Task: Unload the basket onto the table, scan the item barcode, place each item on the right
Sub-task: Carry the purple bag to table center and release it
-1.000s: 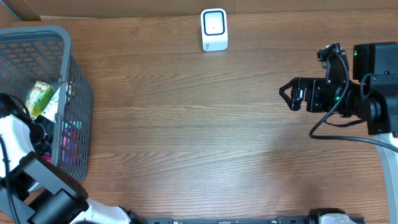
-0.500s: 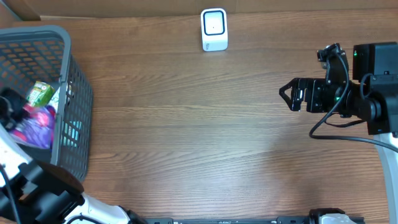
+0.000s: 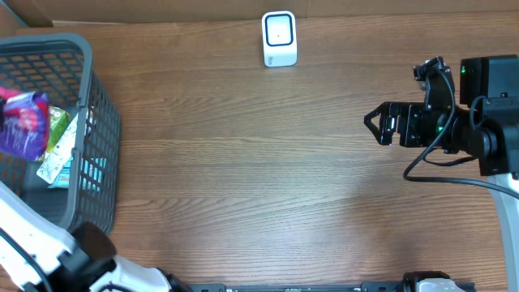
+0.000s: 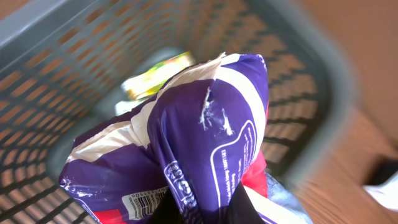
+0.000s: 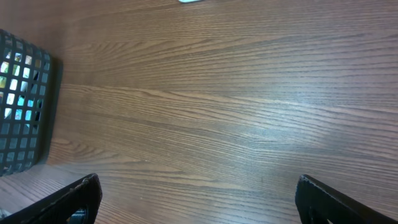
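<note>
Spanning the overhead view, wooden table, grey mesh basket at nine o'clock, right gripper at three o'clock with fingers wide apart and empty, purple snack bag held over the basket, clamped in the left gripper, small white scanner at twelve o'clock.

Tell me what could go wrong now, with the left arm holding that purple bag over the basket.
1. The left tool pinches the purple plastic snack bag by one crumpled end only; it may slip back into the grey mesh basket.
2. The bag's barcode sits on creased film right beside the grip, so the white scanner may read it poorly.
</note>
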You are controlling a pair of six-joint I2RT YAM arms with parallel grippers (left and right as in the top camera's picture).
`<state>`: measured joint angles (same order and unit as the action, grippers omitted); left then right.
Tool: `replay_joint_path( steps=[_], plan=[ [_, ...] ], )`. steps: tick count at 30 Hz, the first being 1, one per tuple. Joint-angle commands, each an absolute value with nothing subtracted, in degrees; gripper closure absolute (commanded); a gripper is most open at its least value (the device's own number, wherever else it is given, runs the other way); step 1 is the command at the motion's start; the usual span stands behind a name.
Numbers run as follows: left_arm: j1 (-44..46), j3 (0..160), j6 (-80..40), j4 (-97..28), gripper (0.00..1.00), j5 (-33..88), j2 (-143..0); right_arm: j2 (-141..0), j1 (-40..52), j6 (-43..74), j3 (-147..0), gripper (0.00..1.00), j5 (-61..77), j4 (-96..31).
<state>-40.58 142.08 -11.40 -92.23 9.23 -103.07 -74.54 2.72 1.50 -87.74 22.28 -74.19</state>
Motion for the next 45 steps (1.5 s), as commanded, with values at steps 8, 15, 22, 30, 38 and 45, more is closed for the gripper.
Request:
replay_joint_path(
  steps=[8, 15, 22, 30, 38, 45],
  plan=[
    [-8.4, 145.4, -10.8, -95.8, 0.96, 12.7, -92.6, -74.4, 2.9, 1.5, -88.9, 0.0, 22.8, -73.8],
    [11.4, 135.3, -12.9, -94.7, 0.96, 6.6, -98.5, -74.4, 2.9, 1.5, -88.9, 0.0, 22.6, -72.7],
    [22.5, 121.9, -13.6, -85.0, 0.96, 5.4, -108.6, -74.4, 2.9, 1.5, -88.9, 0.0, 22.6, -72.3],
    [28.7, 114.4, -13.1, -79.7, 0.96, 5.8, -122.3, -74.4, 2.9, 1.5, -88.9, 0.0, 20.0, -73.4],
    [31.5, 114.4, -11.7, -78.8, 0.57, 5.8, -128.8, -74.4, 2.9, 1.5, -88.9, 0.0, 19.4, -73.7],
    [28.3, 126.5, -11.8, -87.2, 0.48, 2.0, -126.3, -74.4, 2.9, 1.5, -88.9, 0.0, 19.4, -73.8]
  ],
)
